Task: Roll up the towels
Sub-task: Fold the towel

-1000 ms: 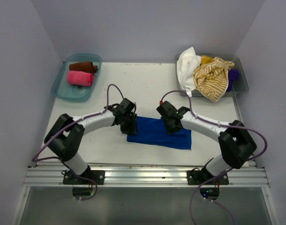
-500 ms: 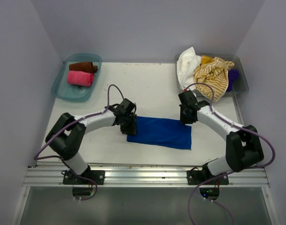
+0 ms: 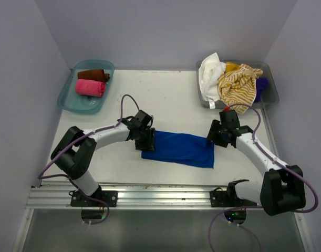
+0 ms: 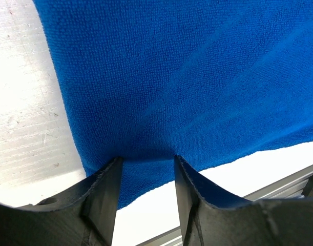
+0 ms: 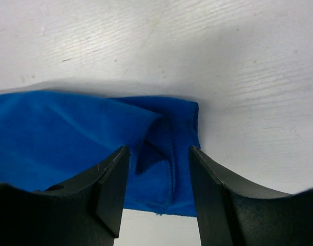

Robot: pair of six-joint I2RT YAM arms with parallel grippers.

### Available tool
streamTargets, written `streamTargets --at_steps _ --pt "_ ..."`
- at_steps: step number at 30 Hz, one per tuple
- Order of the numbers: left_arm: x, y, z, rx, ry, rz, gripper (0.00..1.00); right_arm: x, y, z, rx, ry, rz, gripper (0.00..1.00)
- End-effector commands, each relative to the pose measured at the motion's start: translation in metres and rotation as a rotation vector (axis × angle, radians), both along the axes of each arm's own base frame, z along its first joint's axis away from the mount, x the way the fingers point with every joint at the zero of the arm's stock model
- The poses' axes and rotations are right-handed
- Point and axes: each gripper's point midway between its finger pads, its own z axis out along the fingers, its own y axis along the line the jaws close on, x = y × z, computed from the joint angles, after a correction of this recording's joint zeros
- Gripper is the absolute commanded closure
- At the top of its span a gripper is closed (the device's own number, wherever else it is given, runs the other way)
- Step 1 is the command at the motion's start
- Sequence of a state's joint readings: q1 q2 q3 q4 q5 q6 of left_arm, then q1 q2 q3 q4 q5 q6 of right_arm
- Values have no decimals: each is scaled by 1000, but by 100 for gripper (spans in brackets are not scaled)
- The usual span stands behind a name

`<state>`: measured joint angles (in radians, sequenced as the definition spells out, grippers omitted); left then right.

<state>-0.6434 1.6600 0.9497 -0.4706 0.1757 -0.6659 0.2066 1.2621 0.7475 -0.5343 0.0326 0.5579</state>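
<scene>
A royal blue towel lies flat near the table's front edge. My left gripper is at its left end. In the left wrist view the left gripper is open, with both fingertips down on the blue towel near its edge. My right gripper is at the towel's right end. The right wrist view shows the right gripper open, its fingers either side of a turned-over corner of the blue towel, gripping nothing.
A teal tray at the back left holds a rolled pink towel and a rolled brown towel. A grey bin at the back right holds loose white, yellow-striped and purple towels. Walls enclose three sides.
My right gripper has moved from the middle of the blue towel out to its right end and has opened. The left gripper has stayed at the left end.
</scene>
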Motion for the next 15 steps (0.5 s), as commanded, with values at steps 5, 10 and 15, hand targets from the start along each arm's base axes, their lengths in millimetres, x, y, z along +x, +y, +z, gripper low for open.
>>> streamTargets --at_steps 5,10,15 --pt "9 -1 7 -11 -44 -17 49 -14 14 12 116 -67 -2 46" --pt "9 -1 6 -11 -39 -15 49 -29 13 3 129 -51 -22 49" --pt "11 -3 7 -17 -40 -14 49 -39 20 -8 160 -3 15 57"
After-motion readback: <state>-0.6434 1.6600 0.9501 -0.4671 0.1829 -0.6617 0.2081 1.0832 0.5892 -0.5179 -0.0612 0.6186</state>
